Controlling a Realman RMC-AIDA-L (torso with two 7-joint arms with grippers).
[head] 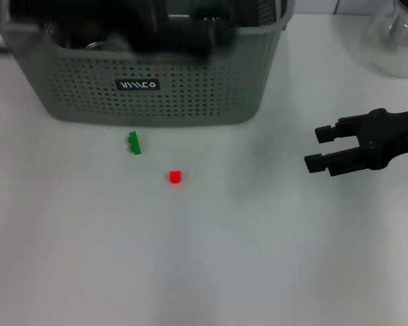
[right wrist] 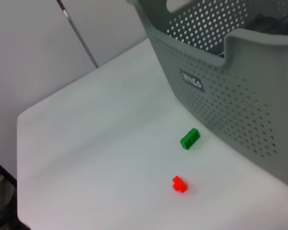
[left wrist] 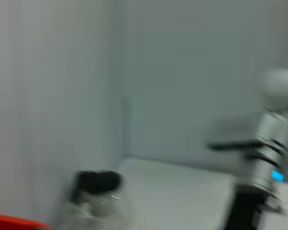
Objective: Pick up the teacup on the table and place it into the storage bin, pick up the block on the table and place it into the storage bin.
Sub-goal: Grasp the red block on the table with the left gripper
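Head view listing, near to far. My right gripper (head: 314,148) is hovering at the right over the white table (head: 88,258), fingers apart and holding nothing. A red block (head: 175,177) is lying mid-table; a green block (head: 134,142) is lying beyond it, just before the storage bin (head: 190,88). A glass flask (head: 394,37) is standing far right. I cannot tell my left gripper's state.

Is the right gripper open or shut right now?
Open: the right gripper shows two fingers apart with nothing between them, above the table.
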